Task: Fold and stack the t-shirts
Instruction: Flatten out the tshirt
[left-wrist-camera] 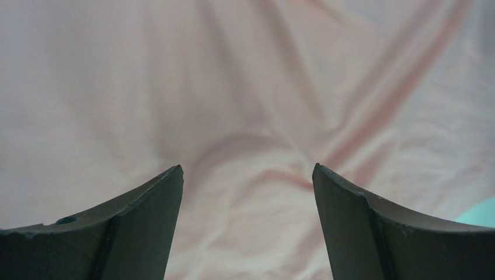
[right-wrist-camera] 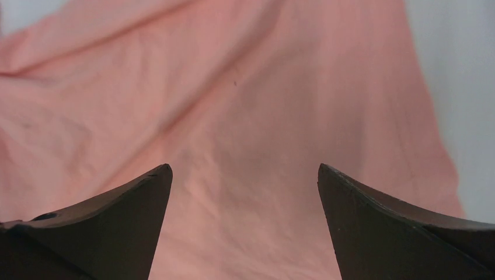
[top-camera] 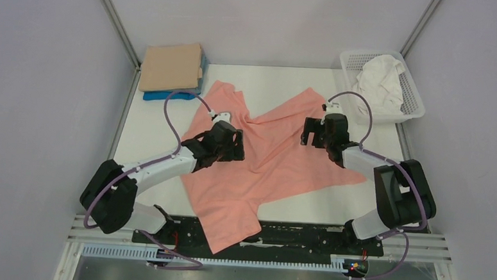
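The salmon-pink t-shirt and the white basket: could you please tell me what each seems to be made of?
The salmon-pink t-shirt looks like thin, soft knit cloth with a matte finish, possibly cotton jersey. It lies limp on the table with gentle creases and folds. The white basket looks like moulded plastic, smooth and perhaps slightly glossy. It holds a rigid shape, and its walls are an even lattice of openings.
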Robot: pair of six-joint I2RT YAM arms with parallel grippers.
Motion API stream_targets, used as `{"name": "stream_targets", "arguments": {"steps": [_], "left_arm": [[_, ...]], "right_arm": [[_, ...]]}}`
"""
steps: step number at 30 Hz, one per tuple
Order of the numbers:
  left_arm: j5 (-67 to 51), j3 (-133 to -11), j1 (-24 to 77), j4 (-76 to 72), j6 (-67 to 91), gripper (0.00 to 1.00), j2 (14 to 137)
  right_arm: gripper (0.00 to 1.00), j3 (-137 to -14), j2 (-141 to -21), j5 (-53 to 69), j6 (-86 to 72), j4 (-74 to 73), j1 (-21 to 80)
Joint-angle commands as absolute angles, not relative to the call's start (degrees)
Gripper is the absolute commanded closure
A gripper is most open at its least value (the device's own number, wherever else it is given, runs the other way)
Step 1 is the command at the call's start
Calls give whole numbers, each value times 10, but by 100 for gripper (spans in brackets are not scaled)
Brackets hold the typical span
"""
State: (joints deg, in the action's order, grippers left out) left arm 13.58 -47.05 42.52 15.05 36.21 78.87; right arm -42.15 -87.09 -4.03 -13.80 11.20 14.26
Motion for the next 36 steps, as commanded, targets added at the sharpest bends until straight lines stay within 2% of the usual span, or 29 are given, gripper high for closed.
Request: {"name": "stream_targets", "arguments": {"steps": [1,8,16,23,27,31,36], "left_arm": [[154,-444,350,157,393,12,802],[97,-493,266,131,406,12,932],[41,-646,244,166,403,12,1110],[33,-811,217,254,397,12,1223],[-11,-848,214,255,379,12,1222],[25,-880,213,290,362,12,1218],[20,-856,224,278,335,12,1127]], "right_arm": [[2,-398,-876,-25,-157,139,145],[2,-380,-908,-53,-204,155,112],[2,-349,-931,-51,-232,166,43],[2,-333,-936,-76,-290,163,4],[2,-328,-936,-87,-298,171,-16],[2,-333,-910,-61,-286,179,-16],[2,-330,-825,22,-234,170,-14]]}}
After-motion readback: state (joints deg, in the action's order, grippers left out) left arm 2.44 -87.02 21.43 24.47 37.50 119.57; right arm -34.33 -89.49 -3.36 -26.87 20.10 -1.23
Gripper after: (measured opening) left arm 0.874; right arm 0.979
